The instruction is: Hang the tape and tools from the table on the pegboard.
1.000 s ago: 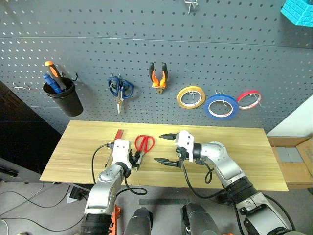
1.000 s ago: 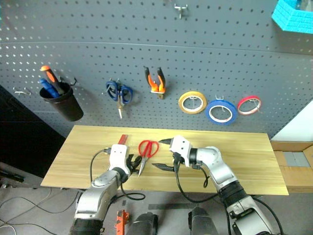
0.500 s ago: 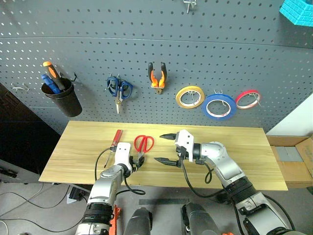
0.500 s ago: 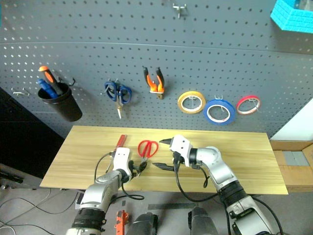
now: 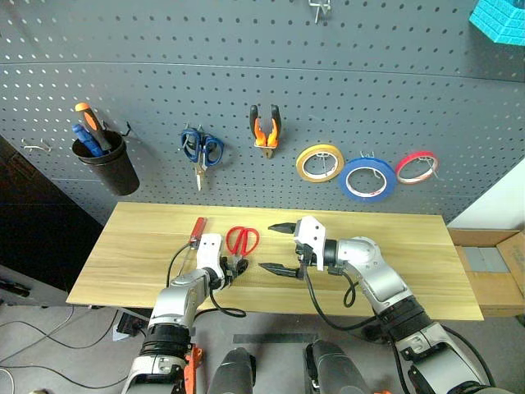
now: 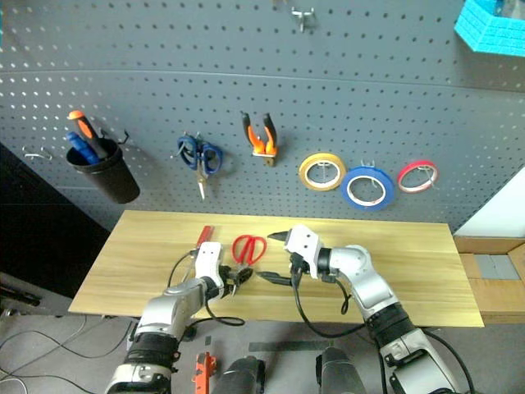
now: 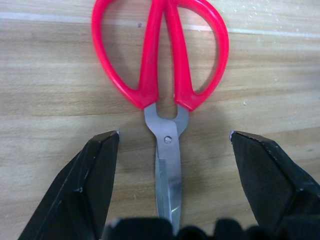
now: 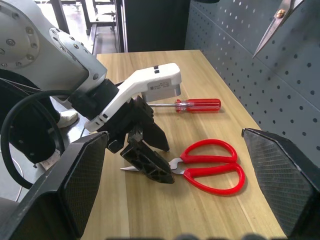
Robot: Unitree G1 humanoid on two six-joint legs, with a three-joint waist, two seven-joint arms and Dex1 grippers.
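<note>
Item one: I log a black cup on the pegboard at ten o'clock, holding orange- and blue-handled screwdrivers.

Item two: red-handled scissors lie flat on the table, long axis running away from me, handles toward the board at twelve, blades toward six. My left gripper straddles the blades, fingers spread wide, nothing clamped. Red-handled screwdriver lies just at nine of them.

Item three: right gripper, fingers apart, empty, at three o'clock of the scissors.
</note>
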